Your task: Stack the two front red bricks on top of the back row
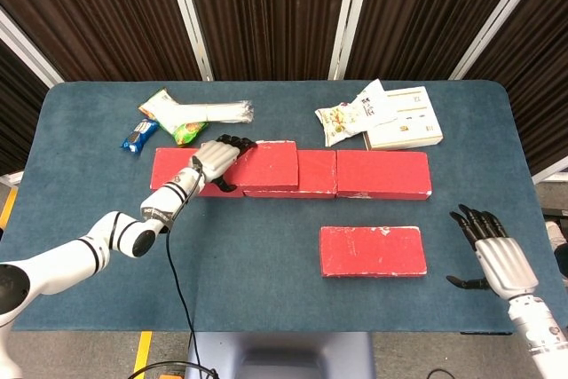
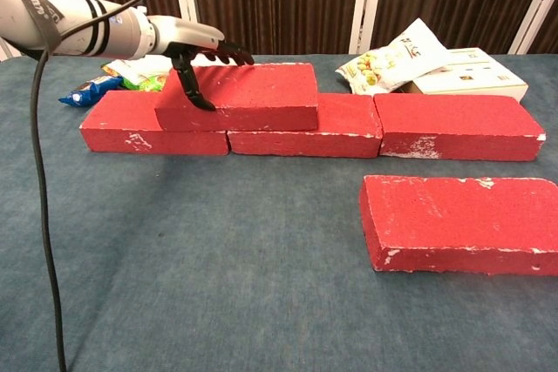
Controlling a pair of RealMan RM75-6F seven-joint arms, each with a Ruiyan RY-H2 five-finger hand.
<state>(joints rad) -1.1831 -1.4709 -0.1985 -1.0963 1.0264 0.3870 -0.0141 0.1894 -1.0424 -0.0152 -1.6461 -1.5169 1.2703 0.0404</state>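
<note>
Three red bricks form the back row (image 1: 383,175) (image 2: 458,124) across the table. A fourth red brick (image 1: 271,164) (image 2: 253,93) lies flat on top of that row, over the joint between its left and middle bricks. My left hand (image 1: 217,161) (image 2: 196,54) grips this upper brick at its left end, fingers over the top and thumb down the front face. Another red brick (image 1: 373,250) (image 2: 462,219) lies alone in front, to the right. My right hand (image 1: 488,250) hovers open to the right of it, near the table's front right corner, seen only in the head view.
Behind the row at the left lie a green snack packet (image 1: 173,117), a blue packet (image 1: 139,135) (image 2: 87,91) and a clear bag of white sticks (image 1: 222,113). At the back right sit a snack bag (image 1: 351,117) (image 2: 392,58) and a flat box (image 1: 404,119) (image 2: 471,76).
</note>
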